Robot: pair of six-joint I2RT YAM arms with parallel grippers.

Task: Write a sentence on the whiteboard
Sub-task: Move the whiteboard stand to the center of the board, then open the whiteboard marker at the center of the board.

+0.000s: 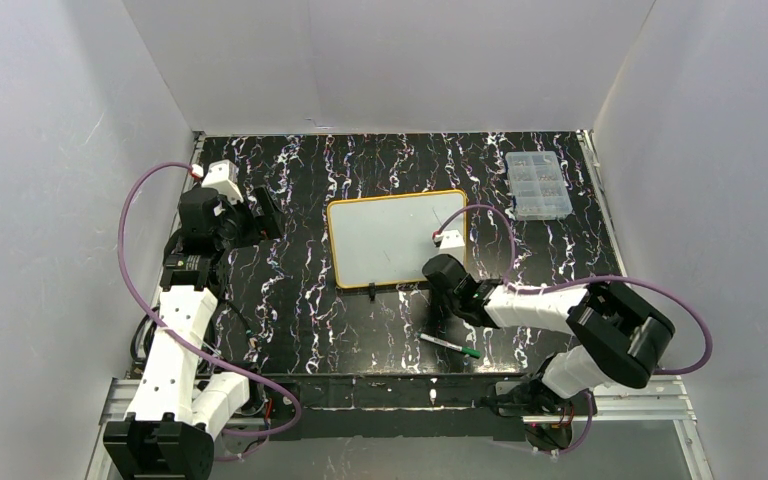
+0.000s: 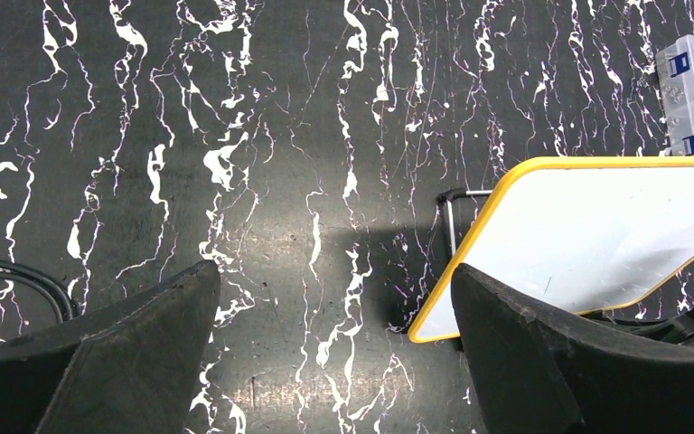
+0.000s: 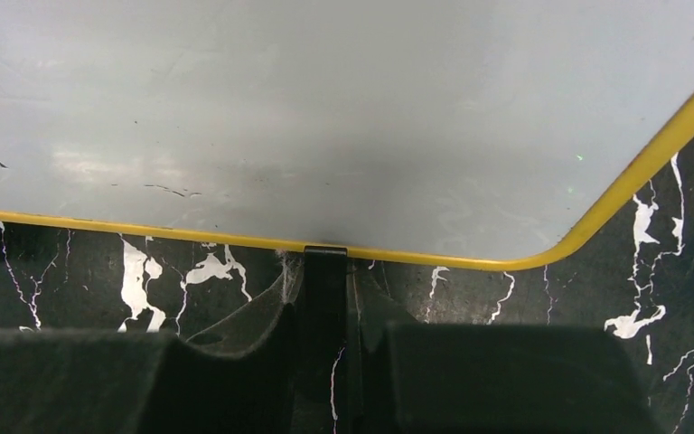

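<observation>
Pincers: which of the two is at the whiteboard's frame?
The right pincer, flanking the whiteboard's black clip foot; the left pincer hangs open over bare table beside it.

yellow-framed whiteboard (image 1: 390,238) stands propped up, nearly blank, mid-table.

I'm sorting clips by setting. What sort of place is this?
Probably a lab robot cell: plain white enclosure walls, a black marbled table, two robot arms mounted at its edge.
</observation>
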